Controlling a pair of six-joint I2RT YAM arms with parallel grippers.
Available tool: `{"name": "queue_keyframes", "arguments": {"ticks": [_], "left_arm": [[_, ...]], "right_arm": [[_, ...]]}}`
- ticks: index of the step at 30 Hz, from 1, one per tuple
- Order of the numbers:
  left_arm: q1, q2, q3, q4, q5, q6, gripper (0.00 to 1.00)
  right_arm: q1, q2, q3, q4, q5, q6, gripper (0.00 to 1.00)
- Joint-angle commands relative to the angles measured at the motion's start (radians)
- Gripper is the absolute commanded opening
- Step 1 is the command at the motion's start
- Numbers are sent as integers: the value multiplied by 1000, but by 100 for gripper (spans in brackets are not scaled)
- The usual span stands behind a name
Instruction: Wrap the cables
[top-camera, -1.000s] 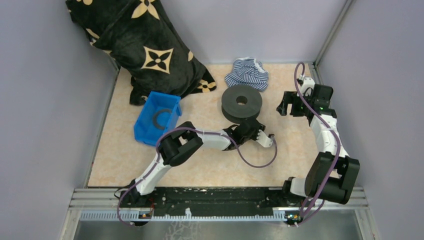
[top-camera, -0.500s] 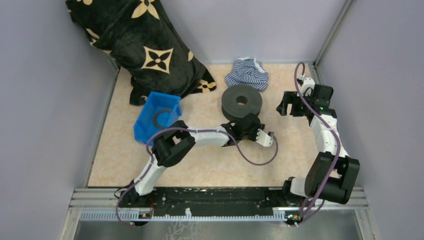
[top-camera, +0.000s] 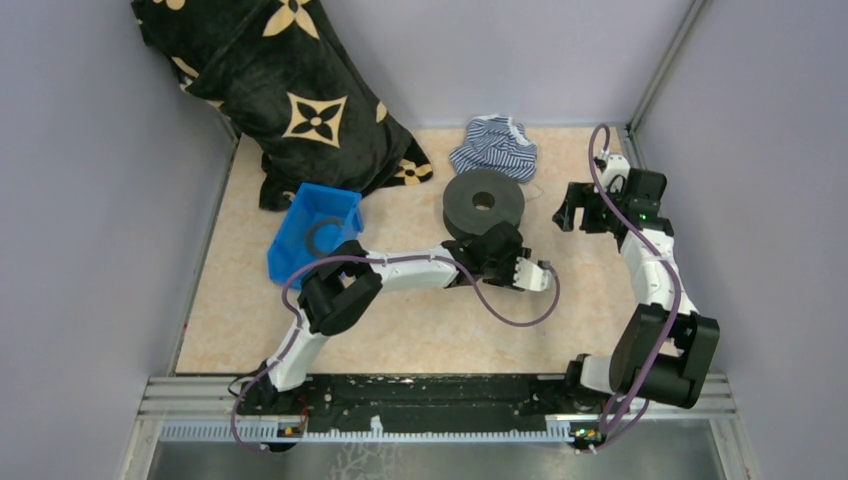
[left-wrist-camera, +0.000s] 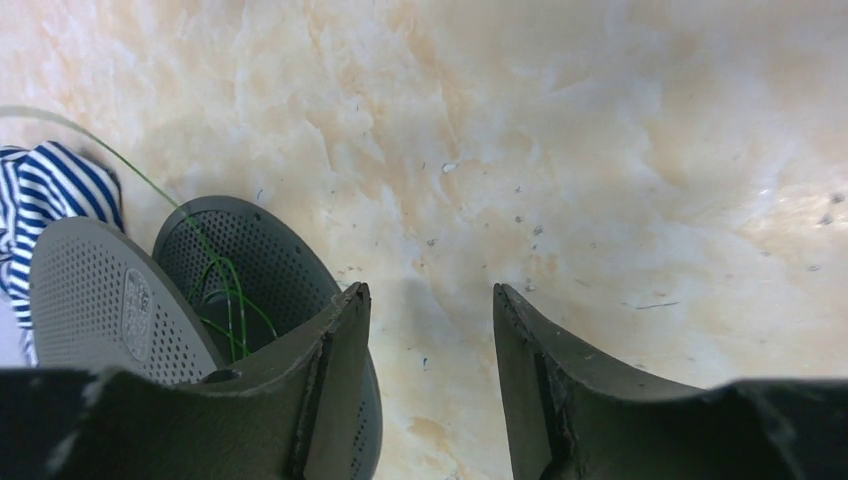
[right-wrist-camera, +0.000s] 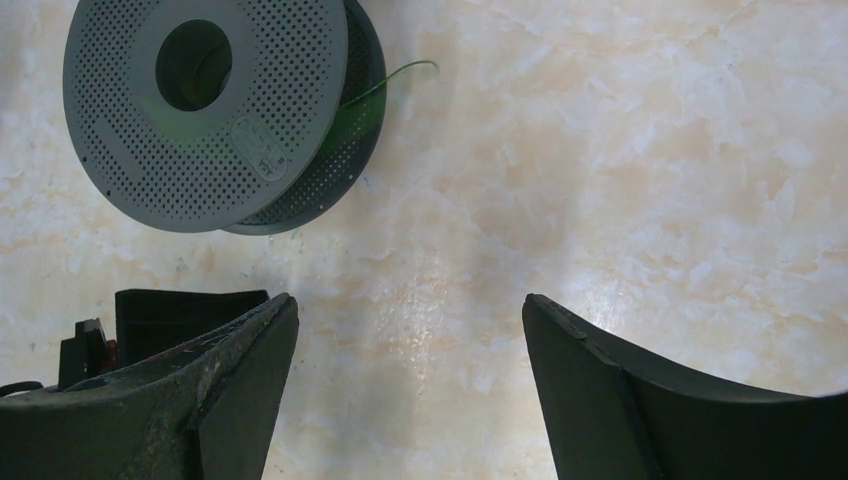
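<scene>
Thin green cables (left-wrist-camera: 218, 283) lie in loose loops between the flanges of a grey perforated spool (left-wrist-camera: 115, 300), and one strand runs off up-left over a striped cloth (left-wrist-camera: 45, 195). From above, the spool (top-camera: 483, 203) lies flat at mid-table. My left gripper (left-wrist-camera: 430, 295) is open just in front of the spool, with only bare floor between its fingers. In the right wrist view a loose cable end (right-wrist-camera: 400, 70) curls out of the spool (right-wrist-camera: 215, 100). My right gripper (right-wrist-camera: 410, 310) hangs wide open and empty, right of the spool (top-camera: 568, 212).
A blue bin (top-camera: 315, 235) holding a dark ring sits left of the spool. The striped cloth (top-camera: 493, 148) is bunched behind the spool. A black flower-patterned blanket (top-camera: 290, 90) fills the back left corner. Grey walls close in the marbled table (top-camera: 420, 320).
My left gripper's jaws have opened wider, and it has shifted slightly toward the front beside the spool. The left elbow swung left. The right arm has not moved.
</scene>
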Motion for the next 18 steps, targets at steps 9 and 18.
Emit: {"name": "queue_keyframes", "arguments": {"ticks": [9,18], "left_arm": [[67,-108,126,-218,277,-219,61],[195,-208,75,-272,452,-317,63]], "right_arm": [[-15,20,14,28,-55,15,82],[5,110,28,-7,-38,-23,74]]}}
